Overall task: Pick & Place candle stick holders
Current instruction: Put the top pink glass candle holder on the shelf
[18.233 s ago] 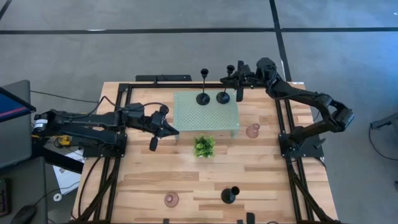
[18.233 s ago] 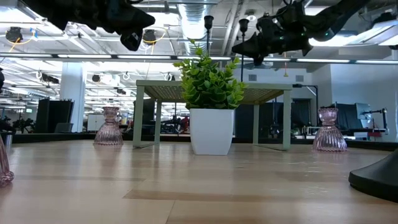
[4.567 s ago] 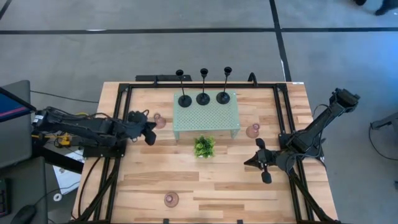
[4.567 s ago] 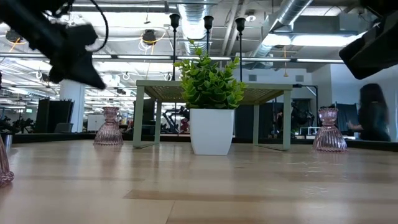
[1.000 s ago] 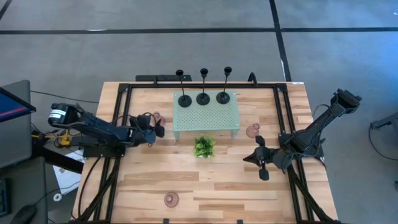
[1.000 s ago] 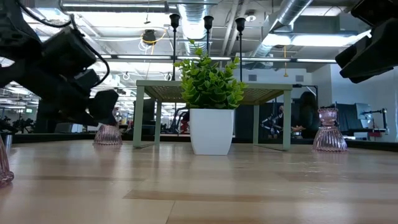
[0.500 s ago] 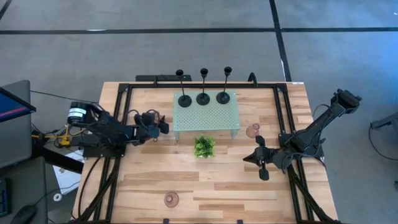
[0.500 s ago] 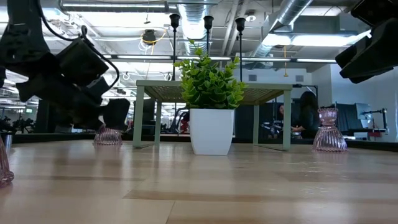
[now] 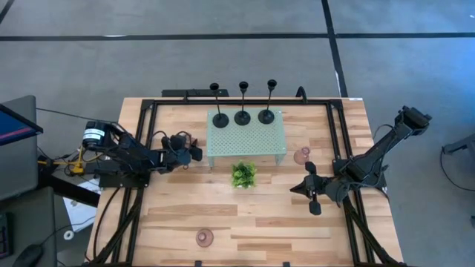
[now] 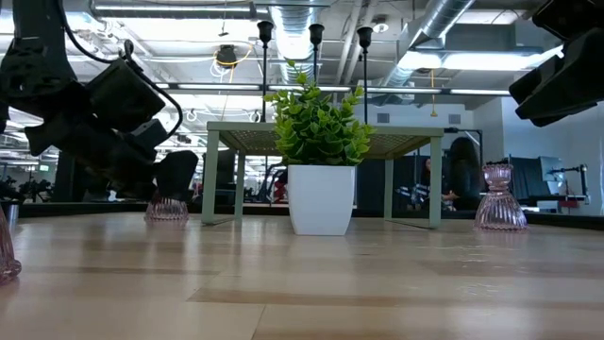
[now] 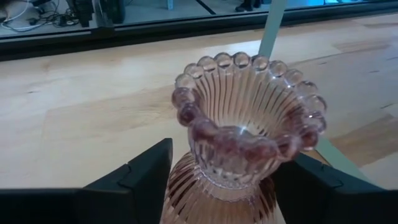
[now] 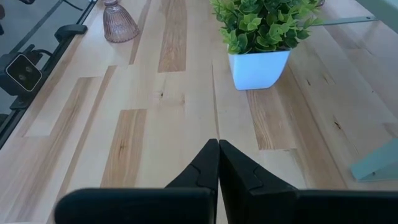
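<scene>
Surface: pale wood table [image 9: 245, 215], green stand [image 9: 246, 137] at the back carrying three black holders [image 9: 243, 116]. My left gripper [image 11: 214, 180] sits low beside the stand's left end, fingers [image 11: 146, 168] parted to either side of a pink glass holder [image 11: 245, 134], flanking its waist without visible contact. That holder stands upright, long axis vertical, beaded cup up. My left arm is clearly nearer. My right gripper [image 12: 217, 163] waits pressed shut, holding nothing, near the plant [image 9: 243, 174]

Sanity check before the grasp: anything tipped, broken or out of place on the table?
Nothing stands out. Three black holders stand upright on the stand; the pink holders are upright; the left gripper straddles one.
</scene>
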You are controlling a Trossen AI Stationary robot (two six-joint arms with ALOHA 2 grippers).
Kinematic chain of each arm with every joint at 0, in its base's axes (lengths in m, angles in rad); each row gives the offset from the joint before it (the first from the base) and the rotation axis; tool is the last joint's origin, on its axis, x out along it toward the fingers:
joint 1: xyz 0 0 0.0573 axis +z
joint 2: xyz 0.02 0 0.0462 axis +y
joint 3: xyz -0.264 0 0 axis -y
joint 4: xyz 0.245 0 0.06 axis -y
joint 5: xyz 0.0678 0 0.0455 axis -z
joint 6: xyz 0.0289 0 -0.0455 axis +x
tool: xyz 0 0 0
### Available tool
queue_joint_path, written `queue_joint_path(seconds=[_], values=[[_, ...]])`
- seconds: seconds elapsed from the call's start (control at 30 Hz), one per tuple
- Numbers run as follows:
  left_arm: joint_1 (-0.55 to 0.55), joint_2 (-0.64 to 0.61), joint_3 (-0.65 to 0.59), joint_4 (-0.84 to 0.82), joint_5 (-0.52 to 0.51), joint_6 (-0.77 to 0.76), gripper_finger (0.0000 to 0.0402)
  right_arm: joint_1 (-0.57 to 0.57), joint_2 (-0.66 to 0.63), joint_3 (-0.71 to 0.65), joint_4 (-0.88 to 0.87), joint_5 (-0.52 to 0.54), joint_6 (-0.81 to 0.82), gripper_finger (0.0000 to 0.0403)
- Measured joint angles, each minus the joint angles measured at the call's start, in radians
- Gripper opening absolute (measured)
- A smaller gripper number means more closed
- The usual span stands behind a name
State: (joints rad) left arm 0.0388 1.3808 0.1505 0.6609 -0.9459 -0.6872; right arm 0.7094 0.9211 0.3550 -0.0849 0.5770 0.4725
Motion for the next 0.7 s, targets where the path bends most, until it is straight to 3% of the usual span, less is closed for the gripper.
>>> queue_joint_path(seconds=[0.7], values=[[-0.087, -0.002, 0.001, -0.012, -0.006, 0.003, 0.0207, 0.003, 0.0, 0.0, -0.006, 0.0, 0.034, 0.0]])
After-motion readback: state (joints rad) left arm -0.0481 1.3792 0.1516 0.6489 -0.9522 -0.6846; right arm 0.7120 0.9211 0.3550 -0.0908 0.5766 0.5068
